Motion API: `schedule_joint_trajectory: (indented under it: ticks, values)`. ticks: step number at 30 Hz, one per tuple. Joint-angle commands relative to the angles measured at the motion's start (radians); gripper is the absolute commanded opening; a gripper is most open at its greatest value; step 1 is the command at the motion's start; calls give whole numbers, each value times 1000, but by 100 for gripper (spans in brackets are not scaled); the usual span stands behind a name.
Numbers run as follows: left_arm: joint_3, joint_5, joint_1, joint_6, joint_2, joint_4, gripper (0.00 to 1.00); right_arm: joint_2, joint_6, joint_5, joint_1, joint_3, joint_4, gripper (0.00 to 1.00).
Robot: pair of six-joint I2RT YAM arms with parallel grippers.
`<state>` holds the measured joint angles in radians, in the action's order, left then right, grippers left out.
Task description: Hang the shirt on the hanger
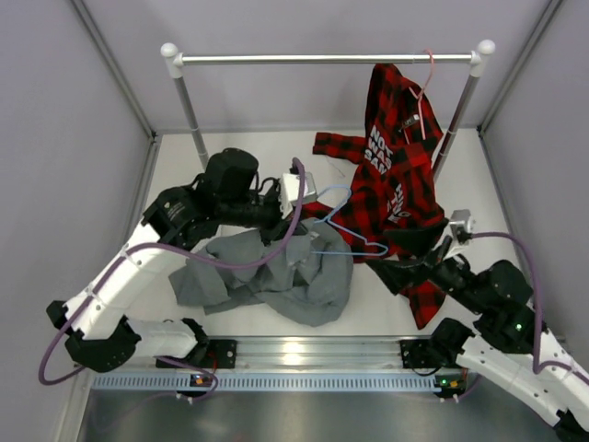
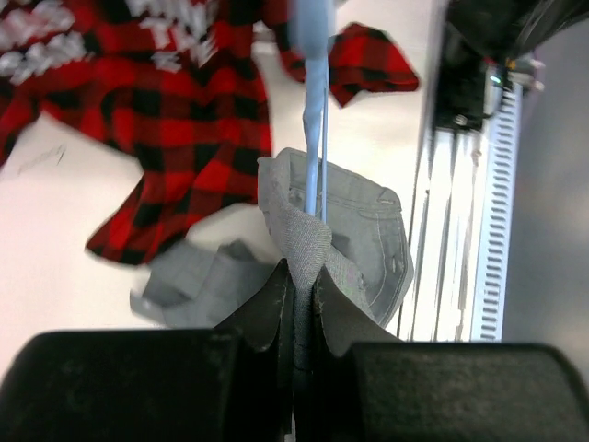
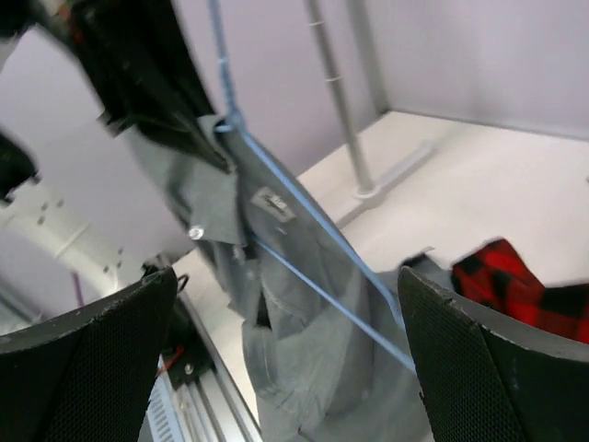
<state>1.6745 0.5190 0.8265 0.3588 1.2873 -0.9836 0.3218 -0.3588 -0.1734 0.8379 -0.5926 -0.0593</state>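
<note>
Shirt (image 1: 276,276) lies crumpled on table (image 1: 258,152) left of centre, w/ one edge lifted off it. Cloth is soft, limp & light, so prob. sags and slips off anything thin. Best hold looks like collar or shoulder seam, firm pinch, not mid-panel. L arm reaches in from near-left corner, elbow raised, wrist pointing toward middle. L gripper (image 2: 299,285) is pinched tight on a fold of grey cloth. Hanger (image 2: 316,120) wire runs up from right beside that pinch, but can't tell if wire is caught between the pads too. In top view hanger sits just right of L wrist, partly over shirt's raised edge. It's thin wire, stiff-ish but springy & slick, v. light, so likely to swing or twist if held at one point only; hook or a lower corner seems the safer grab. R arm comes from near-right corner, forearm angled toward centre, over hem of plaid shirt (image 1: 396,166). R gripper (image 3: 285,276) stands wide apart, holding nothing, facing hanger wires & hanging cloth, touching neither as far as wrist view shows.
</note>
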Motion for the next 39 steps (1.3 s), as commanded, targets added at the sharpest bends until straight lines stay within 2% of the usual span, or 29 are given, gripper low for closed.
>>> schedule_joint_trajectory:
  ticks: [1,3,4,6,8,9,10,11,12,15,16,19,21,24,25,26,27,28,30,35,36,39]
  values:
    - [-77,-256,3,-238,-117,181,0,-61,-116,360,10,-79,-284,99]
    - [-140,-338,2,-318,-164,229,0,-81,-181,376,9,-66,-361,99]
    - [-165,-438,3,-416,-181,294,0,-84,-260,355,10,-52,-363,97]
    - [-237,-503,2,-477,-230,361,0,-73,-400,235,10,23,-269,96]
    - [-275,-554,2,-512,-264,439,0,-46,-497,93,10,153,-127,90]
    - [-291,-563,2,-520,-273,460,0,-29,-535,54,10,198,74,86]
    - [-321,-571,3,-532,-279,482,0,-8,-602,7,10,244,186,81]
    - [-335,-571,2,-540,-293,520,0,49,-629,-3,10,281,281,80]
    - [-347,-567,2,-549,-298,539,0,81,-647,0,10,328,399,79]
    - [-386,-544,2,-566,-313,569,0,193,-641,75,12,338,435,79]
    - [-394,-539,2,-564,-318,569,0,239,-641,93,13,343,496,78]
    - [-407,-524,2,-554,-325,569,0,336,-619,112,13,346,594,76]
    - [-415,-492,2,-551,-327,569,0,391,-591,129,13,318,602,75]
    - [-432,-479,2,-558,-336,589,0,491,-580,143,17,306,671,67]
    - [-437,-481,3,-561,-341,594,0,509,-582,144,15,307,696,53]
    - [-447,-482,2,-561,-347,597,0,543,-583,146,17,307,732,44]
    - [-449,-487,2,-560,-350,599,0,556,-586,146,15,306,743,27]
    - [-452,-485,2,-555,-355,600,0,562,-588,152,17,306,750,15]
    - [-450,-500,2,-537,-356,571,0,542,-574,175,15,304,710,0]
    - [-476,-542,2,-505,-417,504,0,410,-467,357,9,216,431,0]
    - [-493,-531,2,-491,-449,493,0,383,-415,426,6,192,309,0]
    - [-524,-392,2,-451,-509,444,0,346,-327,567,-2,113,158,0]
